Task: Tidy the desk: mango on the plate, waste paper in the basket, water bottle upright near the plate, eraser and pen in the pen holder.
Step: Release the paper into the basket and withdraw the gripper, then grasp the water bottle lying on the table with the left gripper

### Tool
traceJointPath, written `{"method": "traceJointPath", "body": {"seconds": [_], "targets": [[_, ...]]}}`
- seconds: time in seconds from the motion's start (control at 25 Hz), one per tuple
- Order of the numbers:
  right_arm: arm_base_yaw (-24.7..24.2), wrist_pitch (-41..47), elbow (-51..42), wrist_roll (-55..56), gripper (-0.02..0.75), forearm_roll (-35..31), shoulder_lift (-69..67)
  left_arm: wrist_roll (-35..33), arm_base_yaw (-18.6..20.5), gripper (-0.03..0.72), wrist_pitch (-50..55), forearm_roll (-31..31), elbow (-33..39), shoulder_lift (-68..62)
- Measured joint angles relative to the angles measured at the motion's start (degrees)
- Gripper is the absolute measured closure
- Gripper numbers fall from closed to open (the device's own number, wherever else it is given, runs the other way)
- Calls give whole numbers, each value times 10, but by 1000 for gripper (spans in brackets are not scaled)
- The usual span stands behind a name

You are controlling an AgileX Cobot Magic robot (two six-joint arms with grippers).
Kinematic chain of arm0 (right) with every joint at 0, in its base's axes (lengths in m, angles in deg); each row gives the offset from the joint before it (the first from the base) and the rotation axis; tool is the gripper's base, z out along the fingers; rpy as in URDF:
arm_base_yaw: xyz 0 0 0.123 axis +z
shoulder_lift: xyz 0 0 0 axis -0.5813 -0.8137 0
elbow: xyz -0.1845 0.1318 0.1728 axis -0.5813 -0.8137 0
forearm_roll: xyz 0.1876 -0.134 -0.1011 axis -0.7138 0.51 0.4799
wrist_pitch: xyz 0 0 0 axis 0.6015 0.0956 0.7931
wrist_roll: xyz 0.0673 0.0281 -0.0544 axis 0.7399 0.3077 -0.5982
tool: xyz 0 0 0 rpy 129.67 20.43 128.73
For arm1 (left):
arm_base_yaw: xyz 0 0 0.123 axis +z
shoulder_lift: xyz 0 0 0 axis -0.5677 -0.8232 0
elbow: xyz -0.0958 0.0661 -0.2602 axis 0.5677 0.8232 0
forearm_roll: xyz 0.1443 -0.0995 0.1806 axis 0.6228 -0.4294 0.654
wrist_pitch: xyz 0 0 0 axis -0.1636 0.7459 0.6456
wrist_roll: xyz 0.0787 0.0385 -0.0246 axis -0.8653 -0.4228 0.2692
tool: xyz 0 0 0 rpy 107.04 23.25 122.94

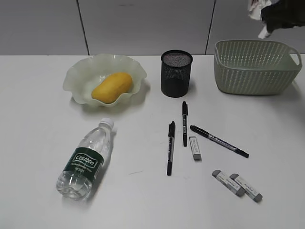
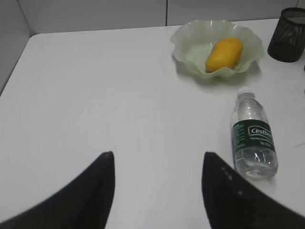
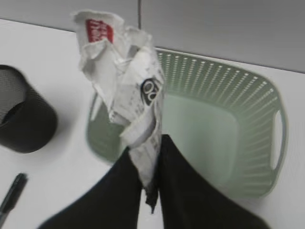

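Observation:
The mango (image 1: pixel 112 87) lies in the pale green plate (image 1: pixel 81 71) at the back left; both also show in the left wrist view, mango (image 2: pixel 224 53) and plate (image 2: pixel 190 36). The water bottle (image 1: pixel 86 160) lies on its side on the desk (image 1: pixel 38 124), cap toward the plate. My left gripper (image 2: pixel 157 160) is open and empty over bare desk, left of the bottle (image 2: pixel 252 136). My right gripper (image 3: pixel 145 155) is shut on the waste paper (image 3: pixel 126 81) and holds it high above the basket (image 3: pixel 248 95), seen at the top right of the exterior view (image 1: pixel 279 14). Three pens (image 1: pixel 184 122) and three erasers (image 1: pixel 195 148) lie on the desk. The pen holder (image 1: pixel 176 73) stands upright.
The basket (image 1: pixel 257 67) stands at the back right, the pen holder (image 3: pixel 24 124) to its left. Two erasers (image 1: pixel 238 185) lie near the front right. A grey wall runs behind the desk.

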Motion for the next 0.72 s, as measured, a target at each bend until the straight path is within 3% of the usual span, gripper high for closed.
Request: {"method": "traceJointPath", "body": {"seconds": [0.16, 0.24, 0.32, 0.44, 0.72], "targets": [[-7, 64, 79, 32, 234, 28, -92, 0, 0, 253, 0, 0, 0, 0], [-7, 85, 92, 58, 128, 40, -96, 0, 0, 253, 0, 0, 0, 0], [-7, 101, 95, 76, 117, 54, -81, 0, 0, 253, 0, 0, 0, 0], [-7, 136, 73, 83, 180, 65, -29, 0, 0, 253, 0, 0, 0, 0], [-5, 155, -187, 87, 219, 78, 238, 0, 0, 254, 0, 0, 0, 0]]}}
